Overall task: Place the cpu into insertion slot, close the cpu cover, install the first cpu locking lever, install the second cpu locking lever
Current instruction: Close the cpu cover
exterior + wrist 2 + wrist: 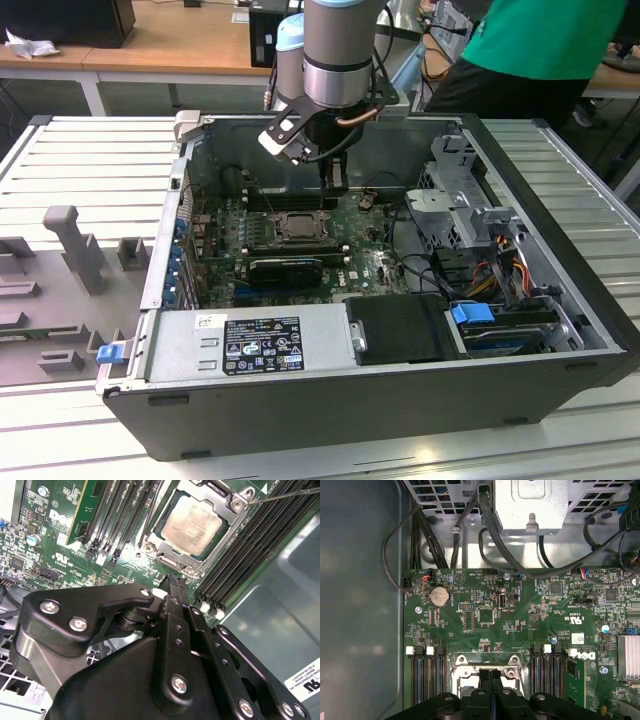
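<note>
The cpu (195, 525) lies flat in the insertion slot (297, 226), pale metal face up. The cpu cover (170, 562), a silvery frame, lies down around it. A thin metal locking lever (285, 495) sticks out sideways from one corner of the socket, raised off the board. My gripper (172, 581) hangs just above the socket's edge with its black fingers pressed together and nothing between them. In the first wrist view the gripper (490, 674) overlaps the socket frame (487, 662). The exterior view shows the gripper (333, 185) just behind the socket inside the open case.
Long black RAM slots (240, 545) flank the socket on both sides. A black graphics card (285, 268) sits in front of it. A drive cage (455, 205) and cables (485, 525) crowd the exterior view's right. A person in green (540, 40) stands behind the case.
</note>
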Available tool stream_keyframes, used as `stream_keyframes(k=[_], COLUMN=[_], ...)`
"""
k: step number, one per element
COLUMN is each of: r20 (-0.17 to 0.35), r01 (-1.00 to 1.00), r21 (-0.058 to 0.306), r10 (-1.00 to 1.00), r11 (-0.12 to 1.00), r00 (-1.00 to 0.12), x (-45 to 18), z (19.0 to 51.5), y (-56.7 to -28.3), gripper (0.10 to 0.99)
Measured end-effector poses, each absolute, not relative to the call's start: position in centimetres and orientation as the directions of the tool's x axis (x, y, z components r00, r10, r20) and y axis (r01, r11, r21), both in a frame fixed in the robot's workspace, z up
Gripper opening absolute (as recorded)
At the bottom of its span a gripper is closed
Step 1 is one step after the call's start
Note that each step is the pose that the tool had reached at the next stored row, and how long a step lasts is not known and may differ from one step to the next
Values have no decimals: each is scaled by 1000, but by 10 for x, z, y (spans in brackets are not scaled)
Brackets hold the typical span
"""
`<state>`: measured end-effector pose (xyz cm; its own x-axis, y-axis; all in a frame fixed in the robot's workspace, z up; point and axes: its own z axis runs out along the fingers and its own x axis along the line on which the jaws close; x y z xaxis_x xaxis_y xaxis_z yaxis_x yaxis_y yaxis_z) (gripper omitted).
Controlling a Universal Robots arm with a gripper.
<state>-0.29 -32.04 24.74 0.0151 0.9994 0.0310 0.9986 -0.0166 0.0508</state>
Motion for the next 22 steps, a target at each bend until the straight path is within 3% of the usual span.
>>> stream_keyframes(k=[22], r20=[29], r01=[999], r21=[52], r10=[999], r11=[-16], r00=[14], x=[-31], z=[243], y=[-321], gripper=[106])
